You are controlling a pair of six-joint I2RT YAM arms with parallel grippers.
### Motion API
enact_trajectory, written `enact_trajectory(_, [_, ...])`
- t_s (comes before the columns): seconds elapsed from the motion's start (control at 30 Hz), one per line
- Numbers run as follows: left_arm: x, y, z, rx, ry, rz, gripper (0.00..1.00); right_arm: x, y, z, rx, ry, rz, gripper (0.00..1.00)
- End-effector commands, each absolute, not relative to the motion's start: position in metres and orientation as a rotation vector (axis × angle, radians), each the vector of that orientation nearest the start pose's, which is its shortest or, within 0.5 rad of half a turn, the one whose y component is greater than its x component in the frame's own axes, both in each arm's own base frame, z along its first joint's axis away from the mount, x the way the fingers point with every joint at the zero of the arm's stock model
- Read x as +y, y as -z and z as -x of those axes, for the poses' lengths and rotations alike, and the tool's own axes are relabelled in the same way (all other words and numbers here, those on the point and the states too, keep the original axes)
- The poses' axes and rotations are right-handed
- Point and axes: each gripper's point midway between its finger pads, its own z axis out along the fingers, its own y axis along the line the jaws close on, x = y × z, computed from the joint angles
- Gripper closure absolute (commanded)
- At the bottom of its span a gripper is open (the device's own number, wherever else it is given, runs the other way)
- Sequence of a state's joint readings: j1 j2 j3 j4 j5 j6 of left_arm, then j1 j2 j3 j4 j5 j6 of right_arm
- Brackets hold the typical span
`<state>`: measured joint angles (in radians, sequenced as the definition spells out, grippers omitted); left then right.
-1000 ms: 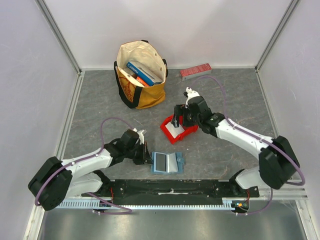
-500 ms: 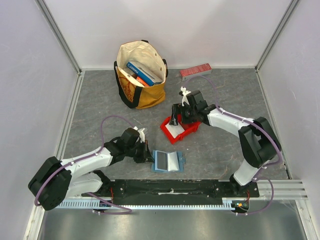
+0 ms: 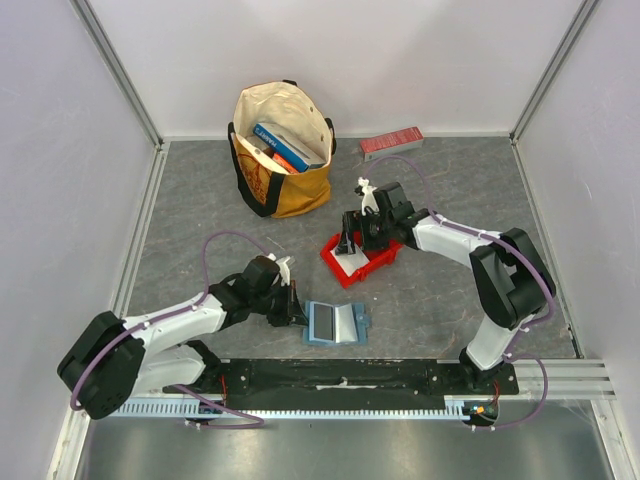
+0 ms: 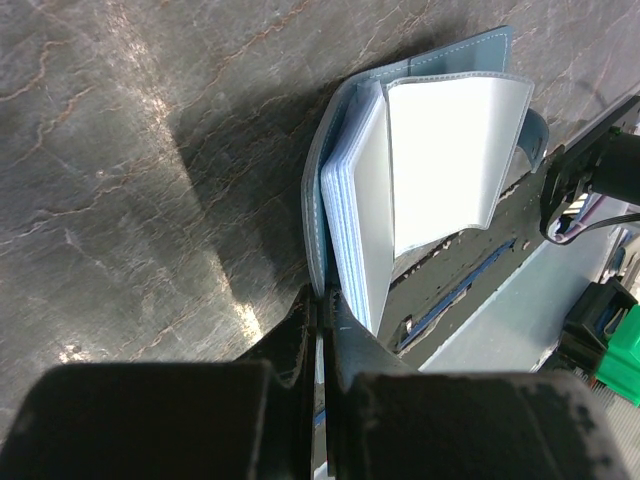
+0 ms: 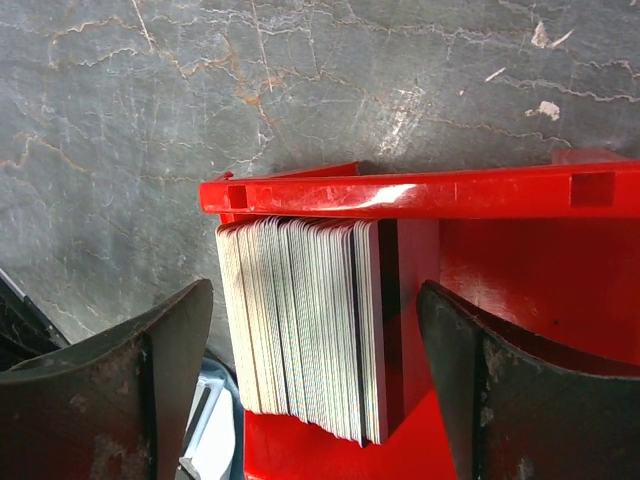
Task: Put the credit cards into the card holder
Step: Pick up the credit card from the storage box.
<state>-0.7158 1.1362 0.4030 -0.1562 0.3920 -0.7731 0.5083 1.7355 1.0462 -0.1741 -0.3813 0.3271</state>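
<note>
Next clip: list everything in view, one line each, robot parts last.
card holder: one, teal-blue, lying open near the front table edge.
credit cards: one stack, whitish, on edge in the red bin; too many to count.
red bin: one, red, mid-table.
tote bag: one, cream and yellow, back left, with blue and orange items inside.
long box: one, red, by the back wall.
table: one, grey.
left gripper: one, black, shut on the card holder's cover edge.
right gripper: one, black, open, straddling the credit cards.
</note>
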Motion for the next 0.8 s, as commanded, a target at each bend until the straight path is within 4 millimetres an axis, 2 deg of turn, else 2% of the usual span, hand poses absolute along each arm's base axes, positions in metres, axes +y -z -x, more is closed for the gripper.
enact_trajectory(0.0, [-0.240, -0.049, -0.135, 2.665, 1.041, -0.175, 0.98, 0.278, -0.084, -0.332, 2.413, -0.899, 0.447, 0.12])
enact_trajectory(0.3, [-0.240, -0.046, -0.136, 2.667, 1.035, -0.172, 0.98, 0.276, -0.087, -0.330, 2.411, -0.921, 0.442, 0.23])
enact_trajectory(0.77, [-0.241, -0.042, -0.136, 2.677, 1.038, -0.181, 0.98, 0.267, -0.093, -0.332, 2.400, -0.913, 0.415, 0.35])
